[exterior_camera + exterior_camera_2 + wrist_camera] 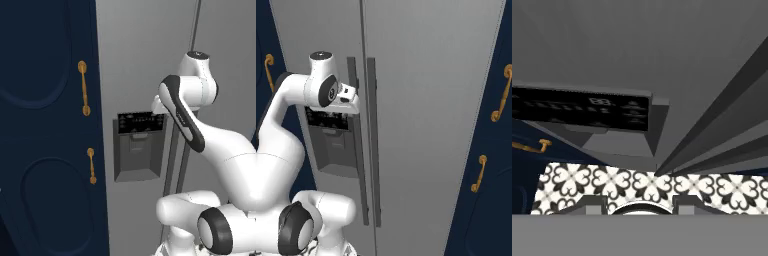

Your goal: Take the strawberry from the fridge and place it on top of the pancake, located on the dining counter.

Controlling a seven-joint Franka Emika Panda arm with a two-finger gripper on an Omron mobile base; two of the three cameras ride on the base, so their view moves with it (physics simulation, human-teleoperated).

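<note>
closed fridge (pixel 431 100), gripper (pixel 352 102) beside its left handle (pixel 357 150)

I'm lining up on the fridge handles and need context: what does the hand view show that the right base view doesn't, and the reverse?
Hand view alone: the patterned black-and-white floor tiles below the fridge.

Right base view alone: the arm's hand pressed close to the left door's bar handle, the whole right door, and navy cabinets with gold handles on the fridge's right side.

Both: the closed fridge, its black dispenser panel with the recess beneath, and the two long handles running side by side.
</note>
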